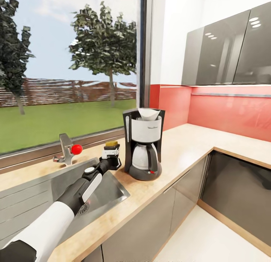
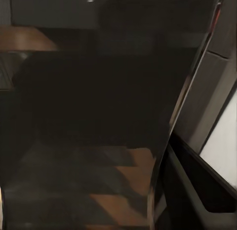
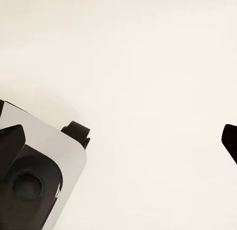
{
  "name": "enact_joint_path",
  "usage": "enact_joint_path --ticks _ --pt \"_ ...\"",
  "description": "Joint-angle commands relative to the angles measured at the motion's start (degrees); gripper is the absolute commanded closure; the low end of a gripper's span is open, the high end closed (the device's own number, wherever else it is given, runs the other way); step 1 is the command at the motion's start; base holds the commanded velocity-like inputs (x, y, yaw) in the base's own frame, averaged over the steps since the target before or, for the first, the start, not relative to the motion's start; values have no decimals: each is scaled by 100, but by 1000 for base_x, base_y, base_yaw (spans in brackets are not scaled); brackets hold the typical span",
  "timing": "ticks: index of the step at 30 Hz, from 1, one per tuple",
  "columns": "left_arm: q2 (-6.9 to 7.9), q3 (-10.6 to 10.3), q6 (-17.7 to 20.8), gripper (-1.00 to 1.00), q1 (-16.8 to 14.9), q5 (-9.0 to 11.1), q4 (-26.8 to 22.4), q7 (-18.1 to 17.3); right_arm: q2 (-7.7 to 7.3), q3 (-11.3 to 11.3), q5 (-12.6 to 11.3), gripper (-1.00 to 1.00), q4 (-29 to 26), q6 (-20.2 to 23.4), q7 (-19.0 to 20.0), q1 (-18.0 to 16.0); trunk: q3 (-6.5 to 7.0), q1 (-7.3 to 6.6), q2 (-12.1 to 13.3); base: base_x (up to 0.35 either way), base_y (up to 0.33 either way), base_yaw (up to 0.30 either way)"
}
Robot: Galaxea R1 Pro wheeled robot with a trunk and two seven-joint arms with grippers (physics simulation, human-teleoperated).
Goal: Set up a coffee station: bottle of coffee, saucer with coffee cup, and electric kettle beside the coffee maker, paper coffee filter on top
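Reaching out from the near left, the left arm (image 1: 67, 202) stretches over the grey inset sink (image 1: 109, 187) toward the far side of the desk (image 1: 180, 153). At its end the left gripper (image 1: 111, 152) has its fingers clamped on the bottle of coffee (image 1: 111, 144), a small dark thing with a yellowish top, held just above the light wood between the sink and the coffee maker. Just left of it, at the window side, stands a steel tap (image 1: 66, 149) with a red knob (image 1: 76, 149).

Right of the bottle and near it, though apart, the coffee maker (image 1: 144, 145) sits upright on the desk, glass carafe in its black frame, red button on the round base. The paper coffee filter (image 1: 149, 112) rests in the top of its white housing.

Farther right the desk turns a corner under a red backsplash (image 1: 226, 111) and glossy grey wall cabinets (image 1: 229, 47).

The left wrist view is dark and murky; it seems to show the bottle close up, but I cannot be sure. In the right wrist view two black fingertips of the right gripper (image 3: 230, 141) show against a pale floor, wide apart.
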Motion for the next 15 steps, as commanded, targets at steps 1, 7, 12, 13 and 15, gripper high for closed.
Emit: enact_joint_path --ticks 1,7,12,13,15 --pt "6 -15 24 100 -4 36 -9 -2 -1 -20 61 -100 1 -24 17 -3 -16 0 -5 0 0 0" --pt "6 -14 -56 100 -6 36 -11 -5 0 -20 61 -100 1 -24 17 -3 -71 0 -5 0 0 0" --pt "6 -14 -121 100 -2 36 -11 -3 0 -20 61 -100 1 -24 17 -3 -116 0 -5 0 0 0" --pt "6 -14 -128 100 -3 36 -11 -3 0 -20 61 -100 1 -24 17 -3 -125 0 -5 0 0 0" --pt "6 -14 -131 100 -2 36 -11 -5 0 -20 61 -100 1 -24 17 -3 -137 0 -5 41 0 0"
